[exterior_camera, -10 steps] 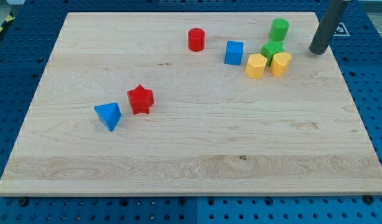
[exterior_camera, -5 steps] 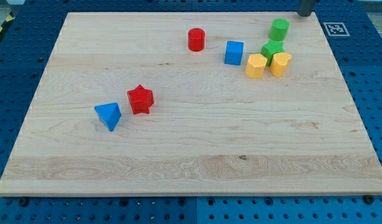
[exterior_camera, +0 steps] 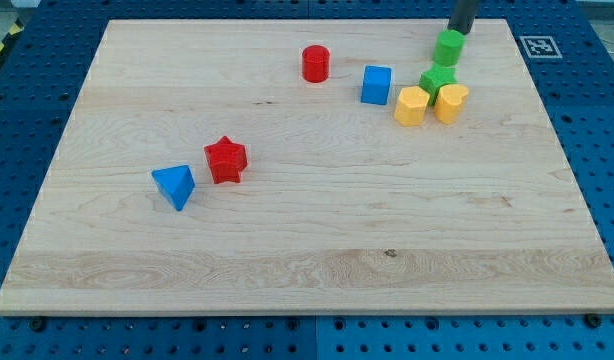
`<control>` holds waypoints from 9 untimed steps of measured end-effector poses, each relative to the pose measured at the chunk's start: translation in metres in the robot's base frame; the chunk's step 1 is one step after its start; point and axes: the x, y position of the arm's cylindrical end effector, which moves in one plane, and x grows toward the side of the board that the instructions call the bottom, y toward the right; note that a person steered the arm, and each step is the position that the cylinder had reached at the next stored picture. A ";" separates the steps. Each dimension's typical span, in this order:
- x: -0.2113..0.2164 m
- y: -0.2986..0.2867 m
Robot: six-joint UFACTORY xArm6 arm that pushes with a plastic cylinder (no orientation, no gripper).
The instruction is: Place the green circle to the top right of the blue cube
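My tip (exterior_camera: 460, 32) down at the view's top right, just above and a shade right of the green circle (exterior_camera: 449, 47), seemingly touching its upper edge (contact itself hard to confirm). No fingers here, only the plain rod, gripping nothing. Green circle up and to the right of the blue cube (exterior_camera: 376, 84), near it but apart. Directly below the circle, a second green block (exterior_camera: 437, 80) of unclear shape, pressed against two yellow blocks (exterior_camera: 412, 105) (exterior_camera: 451, 103) lying side by side. Red cylinder (exterior_camera: 315, 63) left of the blue cube. Far off toward the view's left, on the wooden board (exterior_camera: 307, 260), a red star (exterior_camera: 226, 159) beside a blue triangle (exterior_camera: 174, 186).
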 end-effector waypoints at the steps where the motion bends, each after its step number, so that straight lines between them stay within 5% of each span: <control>1: 0.013 0.000; 9: 0.045 -0.032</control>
